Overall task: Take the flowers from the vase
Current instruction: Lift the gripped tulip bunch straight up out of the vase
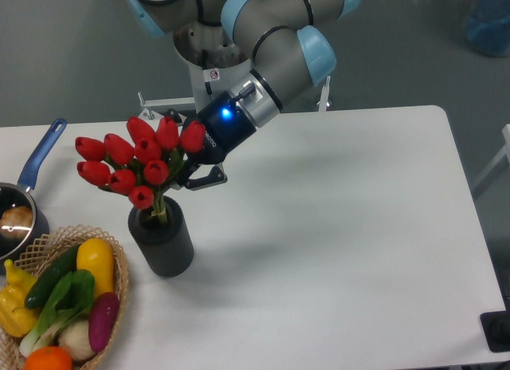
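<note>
- A grey robot arm with pale blue joints reaches down from the top, its black gripper lit by a small blue light.
- The jaws are closed on the bunch of red tulip buds with green stems, gripping just below the buds.
- The stem ends sit in the mouth of the dark grey ribbed cylinder vase, upright on the white worktop.
- A woven basket of vegetables sits left of the vase, beside a blue-handled pan.
</note>
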`<state>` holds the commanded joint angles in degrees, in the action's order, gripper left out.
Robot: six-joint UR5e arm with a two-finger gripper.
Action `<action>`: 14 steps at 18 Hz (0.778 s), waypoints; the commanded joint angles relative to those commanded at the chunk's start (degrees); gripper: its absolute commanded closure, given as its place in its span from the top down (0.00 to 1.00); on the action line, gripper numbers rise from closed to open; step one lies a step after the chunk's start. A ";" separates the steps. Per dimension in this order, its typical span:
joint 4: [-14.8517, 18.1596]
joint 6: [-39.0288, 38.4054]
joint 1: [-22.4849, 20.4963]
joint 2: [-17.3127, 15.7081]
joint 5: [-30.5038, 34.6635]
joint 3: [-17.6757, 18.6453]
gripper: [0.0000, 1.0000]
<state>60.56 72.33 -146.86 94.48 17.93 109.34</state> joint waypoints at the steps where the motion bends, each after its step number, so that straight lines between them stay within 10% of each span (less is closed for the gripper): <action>1: 0.00 -0.09 -0.09 0.00 -0.44 -0.09 0.41; 14: 0.00 -4.83 -2.29 -2.63 -6.24 -0.35 0.40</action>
<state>60.56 67.50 -149.15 91.85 11.69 108.99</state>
